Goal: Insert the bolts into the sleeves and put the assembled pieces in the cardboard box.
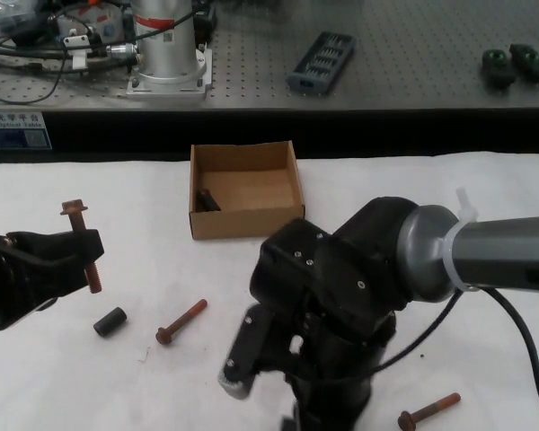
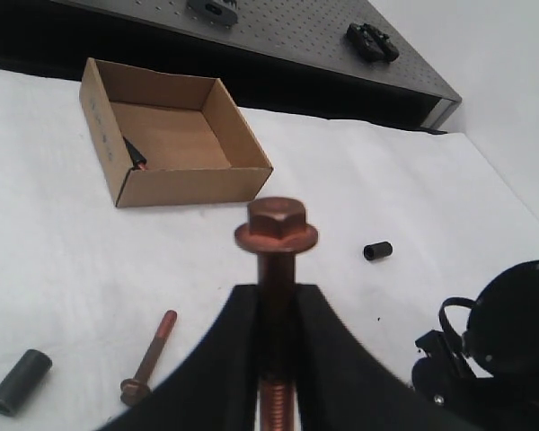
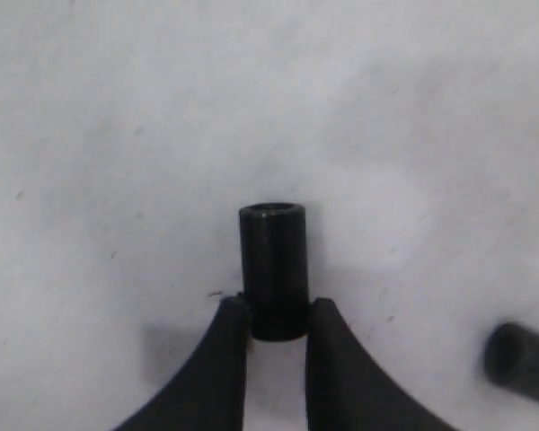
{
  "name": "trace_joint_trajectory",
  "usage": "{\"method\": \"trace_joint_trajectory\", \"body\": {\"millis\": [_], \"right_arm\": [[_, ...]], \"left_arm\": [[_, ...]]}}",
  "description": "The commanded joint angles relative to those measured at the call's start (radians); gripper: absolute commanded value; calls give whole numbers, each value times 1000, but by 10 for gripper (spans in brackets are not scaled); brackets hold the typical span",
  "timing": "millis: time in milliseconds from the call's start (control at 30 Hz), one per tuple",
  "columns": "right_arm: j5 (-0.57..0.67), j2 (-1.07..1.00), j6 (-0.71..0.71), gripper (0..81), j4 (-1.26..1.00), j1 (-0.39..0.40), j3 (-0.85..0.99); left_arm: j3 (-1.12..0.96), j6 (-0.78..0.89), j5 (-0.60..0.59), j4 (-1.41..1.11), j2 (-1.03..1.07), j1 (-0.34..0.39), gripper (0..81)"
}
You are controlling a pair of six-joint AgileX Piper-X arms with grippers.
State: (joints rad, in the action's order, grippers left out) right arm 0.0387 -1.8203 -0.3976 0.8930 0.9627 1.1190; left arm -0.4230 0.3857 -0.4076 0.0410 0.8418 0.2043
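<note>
My left gripper (image 2: 277,296) is shut on the shank of a copper bolt (image 2: 277,235), held upright with its hex head on top. In the high view this bolt (image 1: 83,247) hangs over the bench's left side. My right gripper (image 3: 277,310) is shut on a black sleeve (image 3: 273,260), bore end pointing away, close over the white cloth. The right arm (image 1: 341,296) stands at the front centre. The open cardboard box (image 1: 242,223) sits at the back centre with a dark assembled piece (image 1: 208,199) in its left corner.
A loose sleeve (image 1: 110,321) and a bolt (image 1: 181,323) lie left of the right arm. Another bolt (image 1: 428,410) lies at the front right. A further sleeve (image 3: 521,364) rests near the held one. A metal breadboard (image 1: 386,81) with gear runs behind the cloth.
</note>
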Motion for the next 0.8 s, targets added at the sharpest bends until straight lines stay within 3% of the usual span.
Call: {"method": "trace_joint_trajectory", "body": {"millis": [0,300,533,767], "right_arm": [[-31,16,1,43,-110,-4,1],[-75,13,-7,44,-256,-47,1],[-66,-12,-16,44,-224,-112,4],[-25,-17,-27,44,-226,-116,18]], "left_arm": [[-5,-11,-9,-13,-12,-1,6],[-5,-11,-9,-13,-12,-1,6],[-5,-11,-9,-13,-12,-1,6],[-5,-11,-9,-13,-12,-1,6]]}}
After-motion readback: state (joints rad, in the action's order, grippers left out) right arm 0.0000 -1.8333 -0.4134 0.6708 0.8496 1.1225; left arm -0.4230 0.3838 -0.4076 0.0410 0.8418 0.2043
